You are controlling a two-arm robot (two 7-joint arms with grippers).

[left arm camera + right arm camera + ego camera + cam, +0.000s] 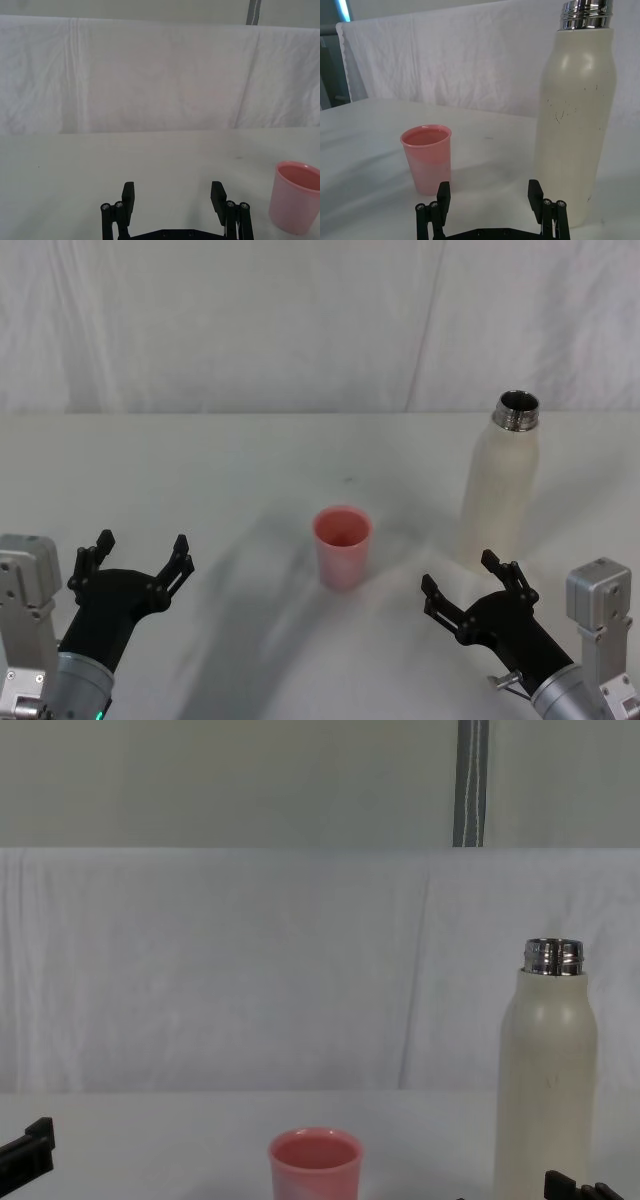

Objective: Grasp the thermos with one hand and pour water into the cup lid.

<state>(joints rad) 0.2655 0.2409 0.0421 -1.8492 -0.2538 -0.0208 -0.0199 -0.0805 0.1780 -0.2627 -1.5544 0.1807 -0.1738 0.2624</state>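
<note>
At the head view's lower right, the right gripper (462,586), jaws open, sits just before the upright thermos (500,490); the left gripper (139,554), also open, idles lower left of the cup lid (343,545).

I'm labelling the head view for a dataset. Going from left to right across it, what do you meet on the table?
left gripper → cup lid → right gripper → thermos
</note>
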